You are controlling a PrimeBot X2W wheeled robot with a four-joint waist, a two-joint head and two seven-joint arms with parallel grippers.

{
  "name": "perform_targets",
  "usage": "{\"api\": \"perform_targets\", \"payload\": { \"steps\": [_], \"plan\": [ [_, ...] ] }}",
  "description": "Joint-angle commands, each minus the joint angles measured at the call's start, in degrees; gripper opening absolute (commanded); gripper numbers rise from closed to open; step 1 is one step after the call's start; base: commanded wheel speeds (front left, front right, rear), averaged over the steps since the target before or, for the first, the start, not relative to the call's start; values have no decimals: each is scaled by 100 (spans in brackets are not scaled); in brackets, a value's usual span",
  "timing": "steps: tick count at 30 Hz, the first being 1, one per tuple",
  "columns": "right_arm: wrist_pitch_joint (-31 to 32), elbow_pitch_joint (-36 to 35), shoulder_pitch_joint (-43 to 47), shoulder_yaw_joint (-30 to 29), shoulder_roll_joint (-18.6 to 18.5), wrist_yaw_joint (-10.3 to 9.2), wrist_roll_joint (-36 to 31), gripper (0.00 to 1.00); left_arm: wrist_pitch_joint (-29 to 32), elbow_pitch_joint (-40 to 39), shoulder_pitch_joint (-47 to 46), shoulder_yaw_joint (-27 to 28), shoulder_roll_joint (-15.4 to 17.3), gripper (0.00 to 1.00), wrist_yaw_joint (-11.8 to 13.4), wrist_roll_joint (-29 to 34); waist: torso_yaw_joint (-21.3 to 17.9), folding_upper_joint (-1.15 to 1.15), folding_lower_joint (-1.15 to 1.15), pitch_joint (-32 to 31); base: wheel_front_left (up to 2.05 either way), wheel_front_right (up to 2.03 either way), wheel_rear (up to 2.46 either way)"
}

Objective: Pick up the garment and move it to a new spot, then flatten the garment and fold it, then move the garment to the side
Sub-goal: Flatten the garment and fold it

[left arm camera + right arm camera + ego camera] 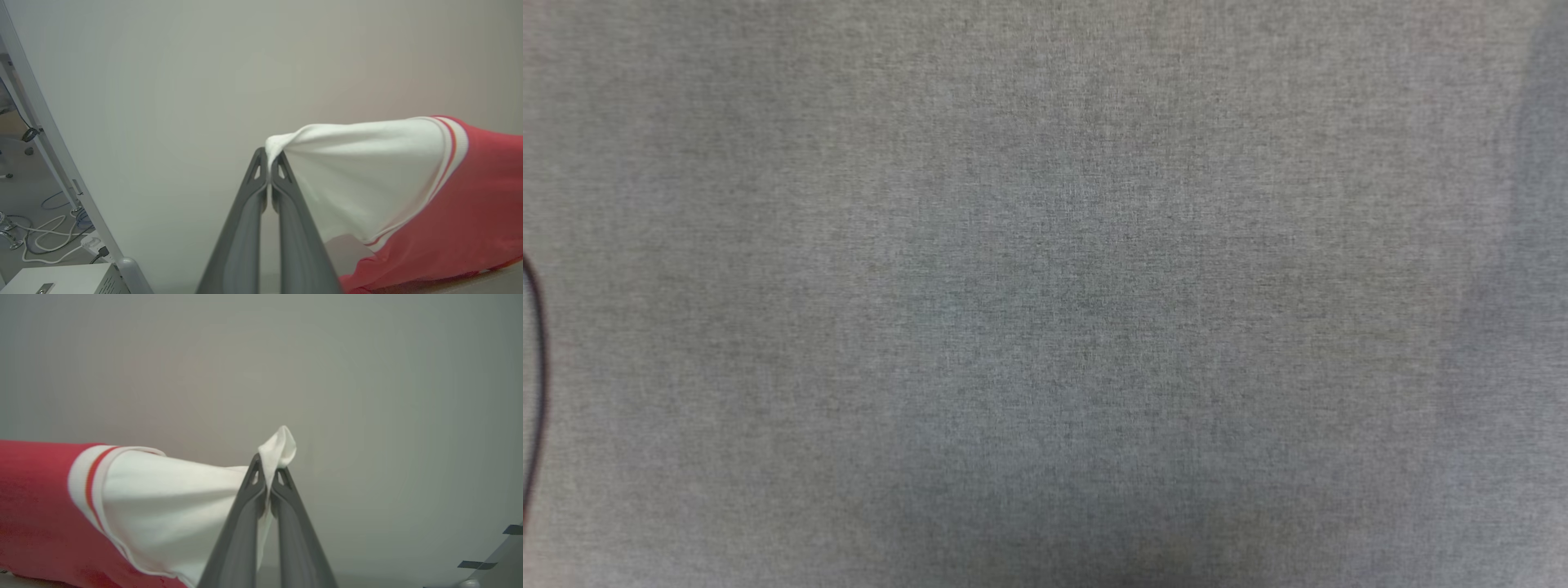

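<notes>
A: Now, first entry, and where is it?

B: One garment [470, 196], a red T-shirt. It hangs in the air before a pale wall, strung between both arms by its white sleeves. The left gripper [269, 163] is pinched tight on one sleeve tip, and the right gripper [267, 467] on the other.

A: Materials?

B: Soft matte knit with ribbed red-white striped trim [451, 147] at the shoulder seam. The fingers [245, 522] are dark grey, smooth and tapering, with triangular cut-outs near the tips. The head view lists a grey cloth surface [1045, 294] of fine flecked weave, and a thin dark cable [538, 367] at its left edge.

A: Hazards?

B: Each grip takes only a small bunch of fabric at the very tips. I judge that the body's weight, pulling sideways, could slide a sleeve free, and the shirt would drop crumpled. Spreading the arms further could stretch the sleeves. The lower red edge hangs near a grey surface; whether they touch, I cannot tell. If it drags, it may tuck under when laid down.
</notes>
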Motion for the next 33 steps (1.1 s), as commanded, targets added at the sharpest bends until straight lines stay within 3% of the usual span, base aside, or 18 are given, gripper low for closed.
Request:
{"api": "perform_targets", "payload": {
  "steps": [1,11,19,33],
  "plan": [
    [-66,9,323,87,-56,-11,143,0,-50,14,373,-41,-44,0,-13,-128,68,0,-1,-255,0,0,0],
    [-163,-483,2769,730,-288,-11,1343,0,-81,-218,2946,-322,-429,0,-15,-602,182,0,-1,-1311,0,0,0],
    [-140,-1049,4485,1104,-646,-11,2085,0,18,-349,4764,-695,-474,0,-15,-1006,234,0,-1,-2038,0,0,0],
    [-127,-1412,6155,1455,-1037,-11,2459,0,294,-142,5961,-911,-518,0,-2,-1386,248,0,-1,-2893,0,0,0]
  ]
}}
